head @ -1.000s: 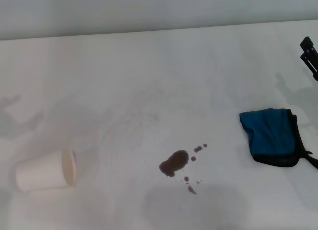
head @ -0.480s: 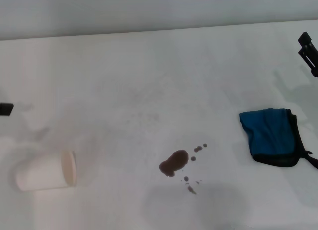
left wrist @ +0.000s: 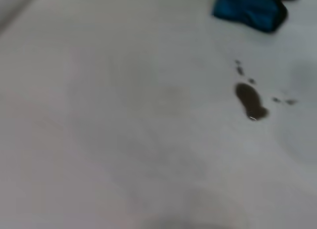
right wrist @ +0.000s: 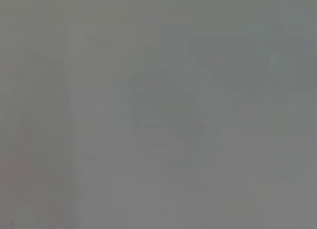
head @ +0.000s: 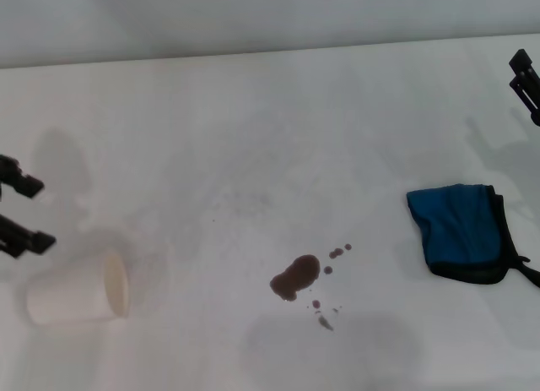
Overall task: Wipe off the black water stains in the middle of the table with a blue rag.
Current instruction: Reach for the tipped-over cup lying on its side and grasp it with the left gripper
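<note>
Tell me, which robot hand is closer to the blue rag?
Right. The right gripper hangs just beyond the blue rag at the table's right edge; the left gripper is far across, by the paper cup.

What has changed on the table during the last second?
The left gripper has come into view at the left edge, above the tipped paper cup, fingers apart. Nothing was grasped. The right gripper stayed by the right edge; the rag and stains did not move.
</note>
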`<move>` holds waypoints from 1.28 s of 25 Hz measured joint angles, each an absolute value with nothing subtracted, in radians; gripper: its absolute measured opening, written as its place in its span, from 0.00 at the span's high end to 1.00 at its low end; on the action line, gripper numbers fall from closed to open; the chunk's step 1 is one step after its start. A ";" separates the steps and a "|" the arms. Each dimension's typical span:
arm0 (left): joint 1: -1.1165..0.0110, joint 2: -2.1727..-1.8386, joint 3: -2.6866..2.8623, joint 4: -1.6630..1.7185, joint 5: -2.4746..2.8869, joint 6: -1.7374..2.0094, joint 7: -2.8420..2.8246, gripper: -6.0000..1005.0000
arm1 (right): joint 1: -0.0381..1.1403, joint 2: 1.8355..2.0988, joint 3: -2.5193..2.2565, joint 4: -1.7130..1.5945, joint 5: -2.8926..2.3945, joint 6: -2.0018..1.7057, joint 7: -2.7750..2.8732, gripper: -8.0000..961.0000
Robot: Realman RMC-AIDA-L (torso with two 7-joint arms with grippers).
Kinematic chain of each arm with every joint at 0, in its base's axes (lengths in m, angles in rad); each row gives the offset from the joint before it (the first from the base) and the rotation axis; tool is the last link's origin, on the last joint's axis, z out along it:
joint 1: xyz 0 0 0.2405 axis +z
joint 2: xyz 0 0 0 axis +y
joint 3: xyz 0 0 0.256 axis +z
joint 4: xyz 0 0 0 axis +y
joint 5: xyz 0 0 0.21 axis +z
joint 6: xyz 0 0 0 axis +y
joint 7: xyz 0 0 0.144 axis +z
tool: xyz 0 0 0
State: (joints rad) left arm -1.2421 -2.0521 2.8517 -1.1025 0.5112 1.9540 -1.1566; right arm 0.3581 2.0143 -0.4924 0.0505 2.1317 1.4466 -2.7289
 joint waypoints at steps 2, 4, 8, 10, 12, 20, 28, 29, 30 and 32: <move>-1.254 -2.067 2.852 -1.100 0.542 1.952 -1.157 0.13 | 0.358 2.015 -0.492 0.051 2.132 1.447 -2.729 0.13; -1.257 -2.072 2.852 -1.090 0.554 1.951 -1.157 0.13 | 0.359 2.015 -0.492 0.051 2.132 1.447 -2.729 0.13; -1.244 -2.074 2.852 -1.052 0.562 1.932 -1.155 0.13 | 0.360 2.016 -0.492 0.051 2.133 1.446 -2.729 0.13; -1.240 -2.074 2.852 -1.046 0.562 1.920 -1.155 0.13 | 0.360 2.016 -0.492 0.051 2.134 1.446 -2.729 0.13; -1.231 -2.074 2.852 -1.022 0.565 1.907 -1.154 0.13 | 0.360 2.016 -0.492 0.051 2.134 1.446 -2.729 0.13; -1.199 -2.076 2.850 -0.926 0.587 1.859 -1.155 0.13 | 0.362 2.016 -0.492 0.051 2.134 1.447 -2.729 0.13; -1.177 -2.077 2.850 -0.896 0.600 1.818 -1.162 0.13 | 0.354 2.016 -0.492 0.051 2.134 1.448 -2.729 0.13; -1.176 -2.077 2.850 -0.895 0.600 1.812 -1.162 0.13 | 0.354 2.016 -0.492 0.051 2.134 1.448 -2.729 0.13; -1.175 -2.077 2.850 -0.895 0.600 1.807 -1.162 0.13 | 0.354 2.016 -0.492 0.051 2.133 1.448 -2.729 0.13; -1.173 -2.077 2.850 -0.895 0.598 1.798 -1.162 0.13 | 0.354 2.016 -0.492 0.051 2.132 1.449 -2.729 0.13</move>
